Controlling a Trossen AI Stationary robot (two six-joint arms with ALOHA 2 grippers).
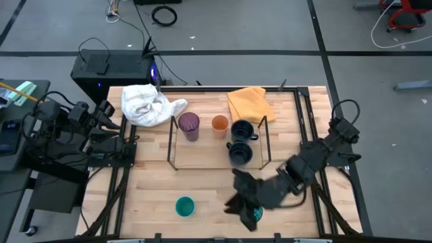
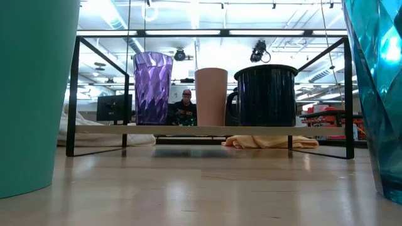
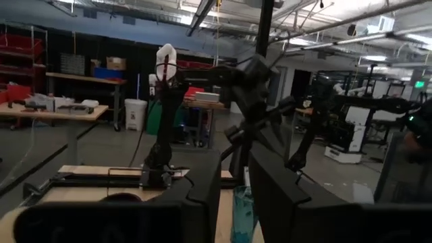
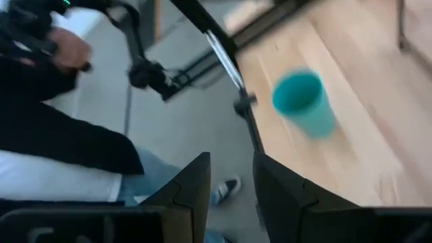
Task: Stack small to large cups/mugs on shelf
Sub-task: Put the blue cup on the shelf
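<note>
- While the left arm is parked off the table's left edge, its left gripper (image 3: 233,196) is seen with fingers apart and nothing held.
- On the near-left table area, the small teal cup (image 1: 185,206) is left standing upright, well apart from both arms.
- On the wire shelf (image 1: 172,145), four vessels are already placed: the purple tumbler (image 1: 189,125), the small orange cup (image 1: 220,124), and two navy mugs, one behind (image 1: 242,131) and one in front (image 1: 240,153).
- Behind the shelf, a white cloth (image 1: 146,104) and a yellow cloth (image 1: 249,102) are laid, out of the way.
- Near the front edge, the right gripper (image 1: 246,202) is held with fingers parted and empty in its wrist view; the larger teal-blue patterned cup (image 1: 256,214) is set just beside it, upright, partly hidden under the arm.
- That cup is judged to be the right arm's next pick, being far nearer to it; nothing stands in the way.
</note>
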